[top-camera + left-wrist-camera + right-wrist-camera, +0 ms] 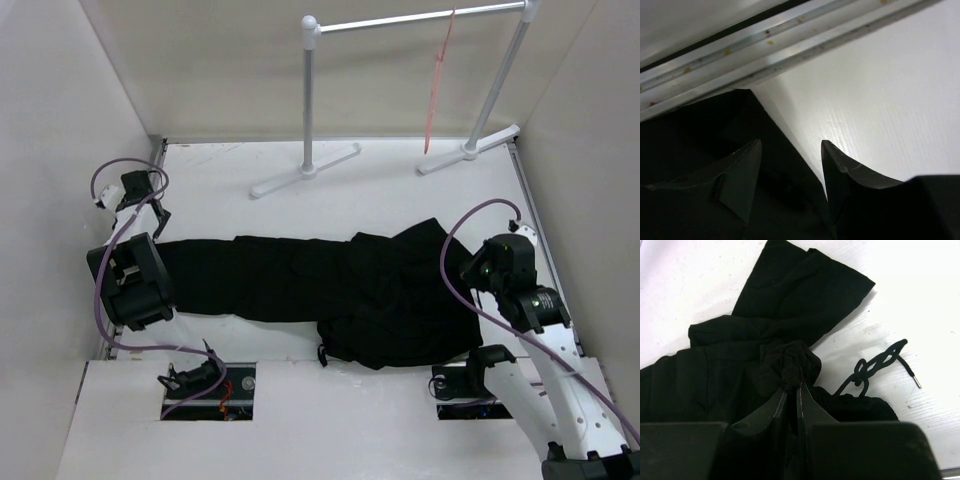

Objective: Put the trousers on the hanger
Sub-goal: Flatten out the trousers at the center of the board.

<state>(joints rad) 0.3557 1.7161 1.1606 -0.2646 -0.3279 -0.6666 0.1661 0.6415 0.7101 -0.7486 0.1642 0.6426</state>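
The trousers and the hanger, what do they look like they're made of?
The trousers: soft matte black cloth, going by the folds and the bunch pinched in the right gripper. The hanger: thin pink-red, likely coated wire, though too slim here to rule out plastic.

Matt black cloth trousers (330, 285) on a smooth white table (220, 200).

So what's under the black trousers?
The trousers lie on the white table, which shows around them. Anything beneath the cloth is covered and cannot be seen. Their drawstring pokes out onto the table.
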